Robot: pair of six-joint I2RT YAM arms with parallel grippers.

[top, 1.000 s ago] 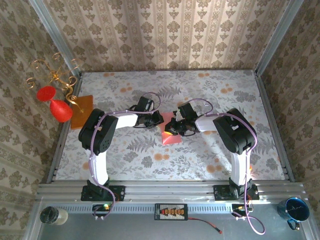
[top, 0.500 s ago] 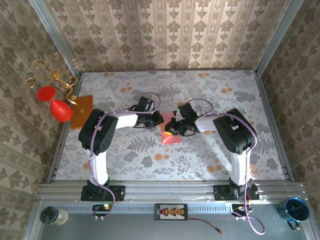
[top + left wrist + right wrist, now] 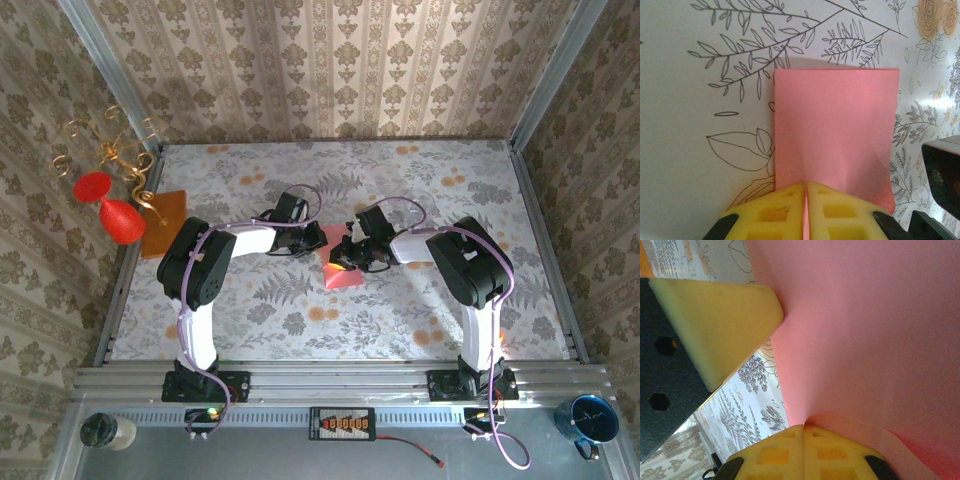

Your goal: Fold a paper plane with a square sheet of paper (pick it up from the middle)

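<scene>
clamping one edge of the square sheet of paper [image 3: 835, 130] in the closed left gripper [image 3: 806, 200], pinching it in the shut right gripper [image 3: 804, 442], resting at the table [image 3: 420, 310]'s middle

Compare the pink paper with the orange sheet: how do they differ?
The pink paper is lighter, the orange sheet darker. The left gripper and right gripper pinch the pink paper; the orange sheet lies ungripped near the left edge of the table. Both are thin sheets with straight edges.
</scene>
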